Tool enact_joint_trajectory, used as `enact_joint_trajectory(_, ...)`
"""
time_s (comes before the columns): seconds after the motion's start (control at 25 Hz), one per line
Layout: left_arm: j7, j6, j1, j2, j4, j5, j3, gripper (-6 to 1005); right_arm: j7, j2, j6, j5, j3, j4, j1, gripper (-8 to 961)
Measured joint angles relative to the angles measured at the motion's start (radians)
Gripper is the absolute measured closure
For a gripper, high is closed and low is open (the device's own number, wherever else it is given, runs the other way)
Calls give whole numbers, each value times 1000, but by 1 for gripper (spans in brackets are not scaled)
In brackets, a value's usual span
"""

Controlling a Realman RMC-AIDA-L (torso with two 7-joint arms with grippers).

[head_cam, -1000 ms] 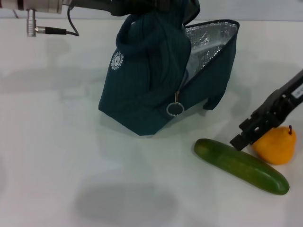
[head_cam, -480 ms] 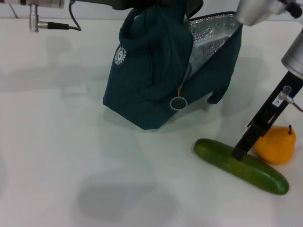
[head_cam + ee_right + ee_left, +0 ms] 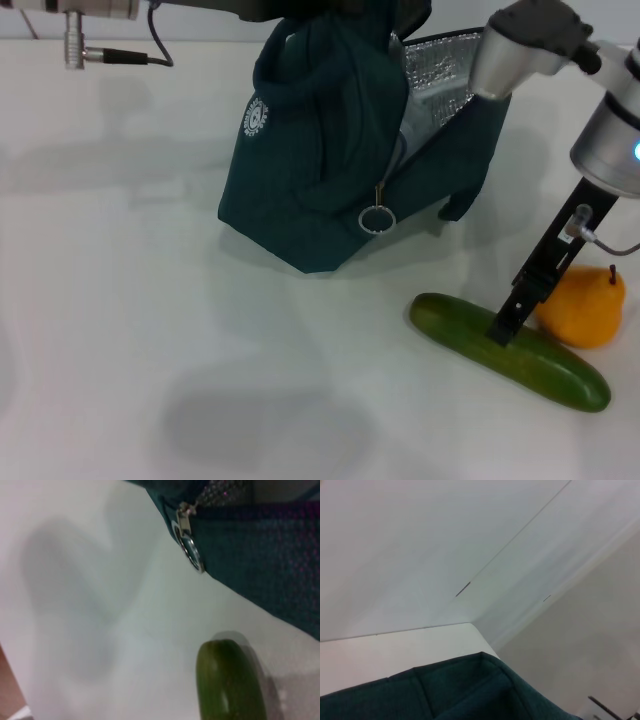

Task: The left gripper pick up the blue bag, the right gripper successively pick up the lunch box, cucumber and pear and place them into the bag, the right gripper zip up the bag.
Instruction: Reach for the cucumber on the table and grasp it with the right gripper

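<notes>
The blue bag [image 3: 320,170] hangs tilted at the back, its top bunched under my left gripper [image 3: 330,8], which is cut off by the picture's upper edge. Its mouth gapes to the right and shows foil lining [image 3: 435,70]. The ring zipper pull [image 3: 377,218] dangles on the front. My right gripper [image 3: 503,330] stands steeply on the middle of the cucumber [image 3: 455,325], which lies at the front right. The pear [image 3: 585,310] sits just behind that arm. In the right wrist view the cucumber's end [image 3: 230,680] lies below the zipper pull [image 3: 189,547]. The lunch box is hidden.
My right arm's silver elbow [image 3: 525,45] hangs in front of the bag's open mouth. A silver plug with a black cable [image 3: 70,45] juts out at the top left. White tabletop [image 3: 150,300] spreads to the left and front.
My right arm swung from a low slant to nearly upright, and its gripper came down onto the cucumber's middle. The bag shifted slightly to the right.
</notes>
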Motion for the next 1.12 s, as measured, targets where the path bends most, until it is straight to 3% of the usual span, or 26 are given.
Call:
enact_joint_trajectory(0.32,15,-10,2,1,-1,0,1,941,-2,0,78,80,-214,1,8,171)
enact_joint_trajectory(0.88,15,-11,0,-2,-2,0,2,941,-3,0,146,138,-385,5,1,171)
enact_joint_trajectory(1.12,15,-11,1,-4,-2,0,1,941,-3,0,159,146,-402,13,-2,174)
